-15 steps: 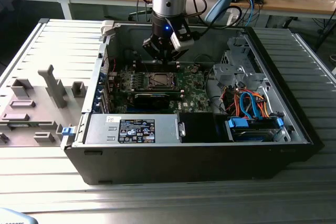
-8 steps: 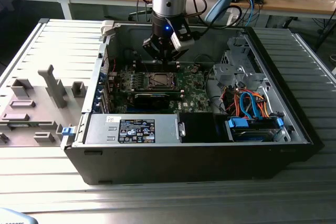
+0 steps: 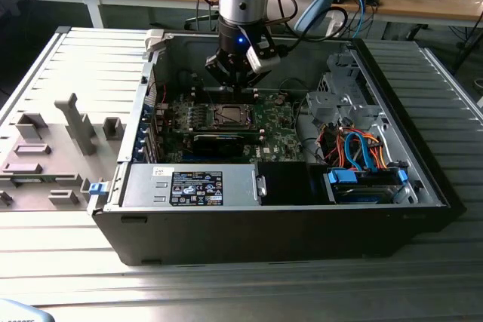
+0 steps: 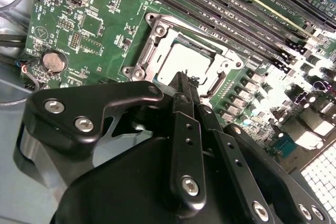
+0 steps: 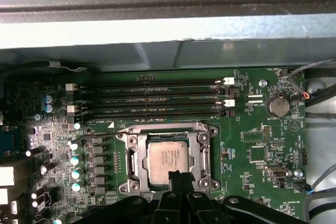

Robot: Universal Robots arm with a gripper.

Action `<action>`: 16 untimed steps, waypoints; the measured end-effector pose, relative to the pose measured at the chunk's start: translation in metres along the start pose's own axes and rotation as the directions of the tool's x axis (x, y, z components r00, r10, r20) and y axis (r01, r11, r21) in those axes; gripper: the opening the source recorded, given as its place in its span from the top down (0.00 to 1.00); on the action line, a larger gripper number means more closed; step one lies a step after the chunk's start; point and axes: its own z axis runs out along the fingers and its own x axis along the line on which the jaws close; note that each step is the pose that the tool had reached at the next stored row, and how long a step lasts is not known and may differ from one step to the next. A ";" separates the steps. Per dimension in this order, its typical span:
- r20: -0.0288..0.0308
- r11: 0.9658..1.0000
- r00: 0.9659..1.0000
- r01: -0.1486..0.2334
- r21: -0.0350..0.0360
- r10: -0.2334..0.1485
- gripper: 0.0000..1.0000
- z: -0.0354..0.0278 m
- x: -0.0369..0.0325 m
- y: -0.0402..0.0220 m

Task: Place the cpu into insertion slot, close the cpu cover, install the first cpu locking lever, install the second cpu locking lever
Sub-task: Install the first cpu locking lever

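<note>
Open computer case (image 3: 302, 209) lies on ribbed table (image 3: 75, 73), green motherboard (image 5: 247, 129) inside. Arm hangs over socket area. Gripper (image 4: 181, 85) clenched, fingers pressed together (nothing between them), tip just above cpu cover (image 5: 135, 153) edge. Cover lies flat over insertion slot (image 3: 228, 116); cpu (image 5: 168, 157) seated inside, silver top showing through opening.

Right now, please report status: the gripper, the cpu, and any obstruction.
Gripper shut, tips over socket edge. Cpu seated in insertion slot, cpu cover down around it. No obstruction seen on socket.
</note>
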 end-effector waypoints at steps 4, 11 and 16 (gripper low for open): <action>0.000 1.000 1.000 0.006 0.000 -0.006 0.89 0.0000 0.0000 0.0000; 0.001 1.000 1.000 0.018 0.000 -0.018 0.89 0.0000 0.0000 0.0000; 0.001 1.000 1.000 0.027 0.000 -0.027 0.89 0.0000 0.0000 0.0000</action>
